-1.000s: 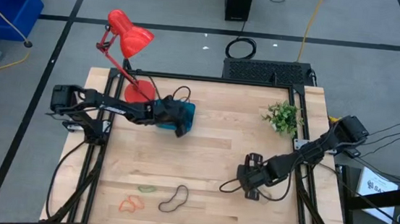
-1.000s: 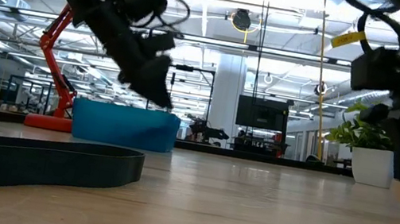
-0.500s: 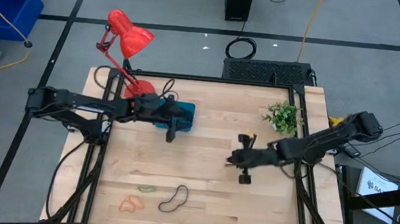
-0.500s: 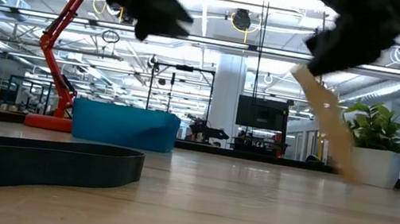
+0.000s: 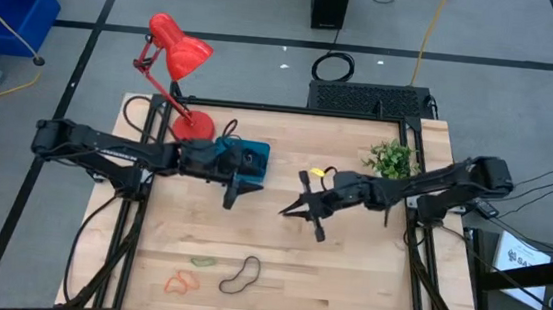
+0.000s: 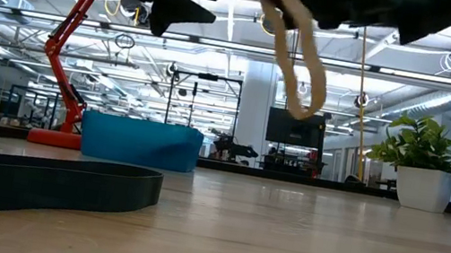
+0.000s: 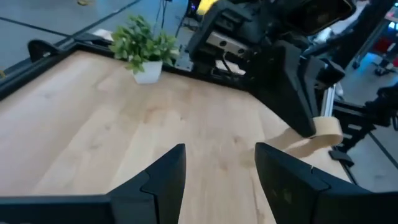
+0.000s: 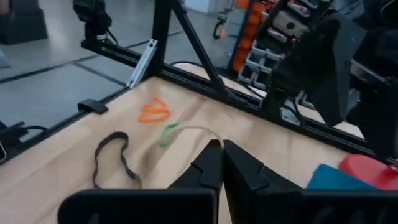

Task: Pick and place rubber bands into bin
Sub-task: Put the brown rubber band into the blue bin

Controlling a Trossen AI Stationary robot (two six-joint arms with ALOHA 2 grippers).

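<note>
Rubber bands lie loose near the worktop's front edge: an orange band [image 5: 181,284] furthest left, a small green band [image 5: 203,262] beside it, then a black band [image 5: 240,275]. Further back on the left, the teal bin [image 5: 256,155] sits next to the red lamp [image 5: 177,50]. The left gripper [image 5: 232,193] hangs just at the bin's front, jaws apart with nothing between them. Toward the middle, the right gripper [image 5: 292,212] is raised above the bare wood, jaws together and clamped on a tan band [image 6: 296,49] that dangles as a long loop in the low view; from overhead the loop is hard to make out. On the right, a potted plant [image 5: 391,162] stands by the worktop's back edge.
</note>
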